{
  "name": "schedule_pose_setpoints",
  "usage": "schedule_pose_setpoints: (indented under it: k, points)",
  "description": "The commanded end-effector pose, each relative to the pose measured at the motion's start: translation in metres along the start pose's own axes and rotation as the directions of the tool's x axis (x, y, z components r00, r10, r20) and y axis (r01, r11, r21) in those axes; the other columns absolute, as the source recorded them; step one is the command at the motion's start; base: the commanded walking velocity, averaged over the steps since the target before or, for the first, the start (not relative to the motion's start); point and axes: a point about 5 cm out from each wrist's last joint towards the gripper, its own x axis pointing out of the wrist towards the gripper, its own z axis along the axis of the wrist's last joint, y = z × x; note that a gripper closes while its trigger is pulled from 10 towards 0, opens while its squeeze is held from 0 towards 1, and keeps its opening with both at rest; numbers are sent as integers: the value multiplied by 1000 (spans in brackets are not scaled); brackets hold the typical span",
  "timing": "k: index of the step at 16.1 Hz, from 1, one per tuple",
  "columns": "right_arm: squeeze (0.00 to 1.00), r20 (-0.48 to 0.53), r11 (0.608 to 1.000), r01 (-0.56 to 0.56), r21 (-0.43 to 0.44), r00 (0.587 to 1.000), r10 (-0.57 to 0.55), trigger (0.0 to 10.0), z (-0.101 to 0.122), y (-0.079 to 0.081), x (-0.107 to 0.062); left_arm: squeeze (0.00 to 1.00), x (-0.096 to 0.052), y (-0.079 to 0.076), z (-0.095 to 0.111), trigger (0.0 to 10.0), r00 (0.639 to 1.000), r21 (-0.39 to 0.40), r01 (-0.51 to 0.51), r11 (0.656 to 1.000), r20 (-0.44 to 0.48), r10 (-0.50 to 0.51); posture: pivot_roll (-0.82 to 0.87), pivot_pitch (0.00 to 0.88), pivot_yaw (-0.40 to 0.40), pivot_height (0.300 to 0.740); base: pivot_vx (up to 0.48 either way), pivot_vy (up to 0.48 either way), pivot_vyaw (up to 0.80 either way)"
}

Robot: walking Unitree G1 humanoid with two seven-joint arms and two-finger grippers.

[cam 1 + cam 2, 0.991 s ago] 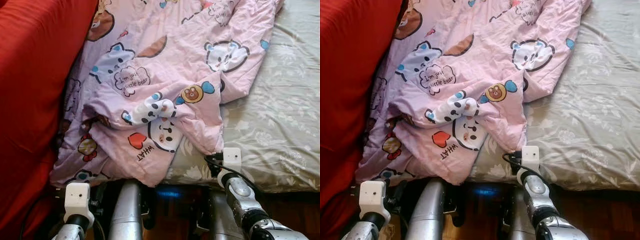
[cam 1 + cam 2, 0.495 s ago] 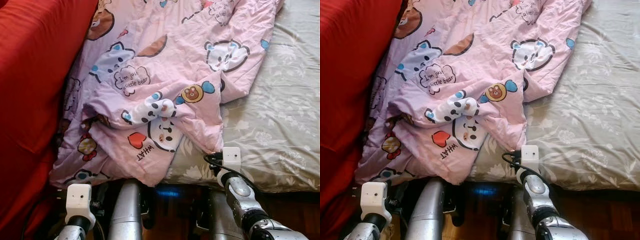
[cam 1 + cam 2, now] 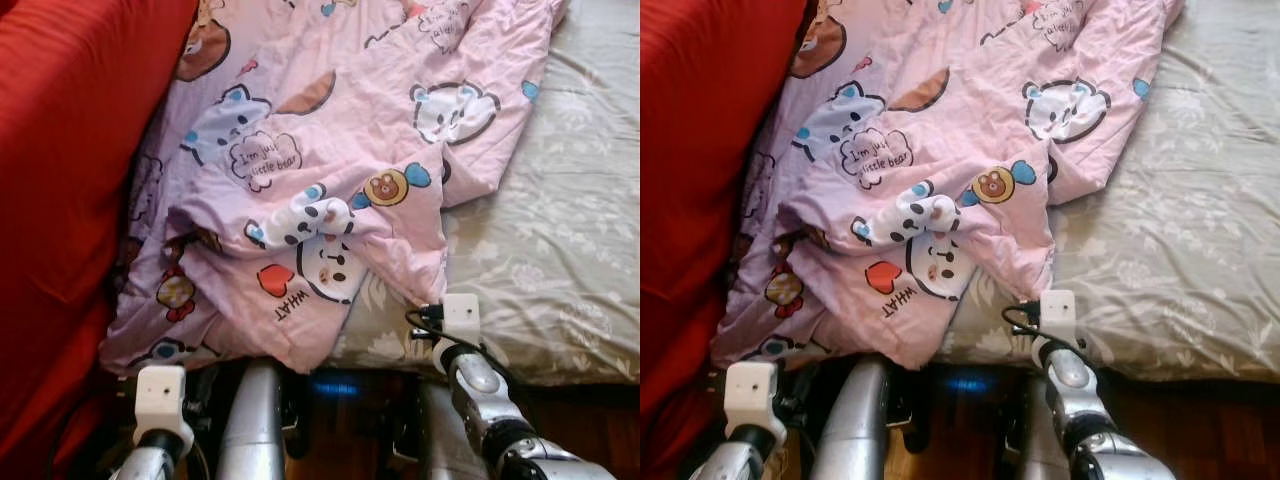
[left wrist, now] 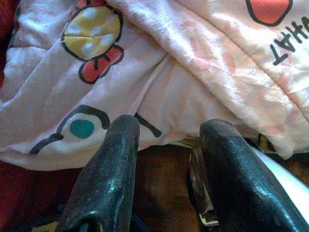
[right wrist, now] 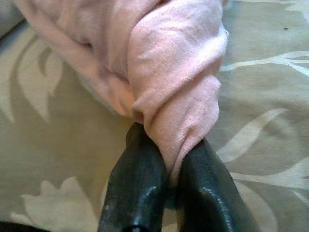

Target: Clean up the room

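Currently the right gripper (image 5: 166, 193) is closed on a bunched corner fold of the pink quilt (image 3: 330, 150), its two black fingers (image 5: 137, 188) pinching the cloth from either side at the near edge of the bed. Under that fold lies the grey-green patterned bedsheet (image 3: 560, 250), which extends to the right and far side.

At the near left, the left gripper (image 4: 166, 145) hangs low with its fingers (image 4: 108, 169) spread apart and holding nothing. Their tips sit just above the quilt's overhanging near-left hem, where a yellow printed figure shows; whether they touch the cloth cannot be determined.

From the right grip point the quilt runs up and to the left, crumpled over the left half of the bed and rumpled against a red cover (image 3: 70, 180) on the far left.

Handling assessment: the quilt appears soft, limp and light for its bulk. It will drape and fold rather than keep its shape, and thin layers may slip from a shallow pinch. Grip a thick, gathered fold at a corner or hem, as at the right. A matching hold for the left would likely be the near-left hem just below its fingers.
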Motion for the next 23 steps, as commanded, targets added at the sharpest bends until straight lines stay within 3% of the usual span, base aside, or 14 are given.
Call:
schedule_pose_setpoints:
  k: [1,6,8,11,13,15,19,20,23]
  points:
    - [0,-33,1000,-28,-4,999,28,0,-11,5,-3,0,-4,2,-15,10000,998,1,-15,1000,-57,15,224,353,35,633,0,0,0]
    - [0,-38,998,-50,-39,998,49,0,-11,7,-3,0,7,0,-14,10000,999,-6,-10,1000,-47,10,203,326,29,633,0,0,0]
    - [0,-23,1000,-7,-26,1000,6,0,-11,-1,-5,0,14,-2,-18,10000,999,-11,-11,1000,-49,10,189,292,18,633,0,0,0]
    - [0,31,999,34,-2,999,-34,0,-4,-10,-5,0,38,-5,-13,10000,1000,-18,-15,1000,-24,14,167,238,2,633,0,0,0]
    - [0,64,999,42,16,997,-43,0,0,-14,-5,0,64,-12,7,10000,999,-30,5,1000,37,-4,128,178,-7,633,0,0,0]
    - [0,62,998,61,30,996,-63,0,-3,-17,-7,0,77,-18,18,10000,997,-36,19,999,79,-16,116,139,-10,633,0,0,0]
    - [0,-2,992,114,61,994,-114,0,-25,-18,-16,0,82,-21,-1,10000,1000,-19,23,1000,6,-23,83,96,-15,633,0,0,0]
    - [0,-49,984,140,113,990,-135,10000,-38,-17,-21,0,79,-20,-8,10000,1000,-32,10,999,-19,-11,92,80,-25,633,0,0,0]
    - [0,-29,978,137,158,991,-134,10000,-44,-15,-25,0,74,-19,-21,10000,999,-35,-18,999,-50,16,81,86,-30,633,0,0,0]
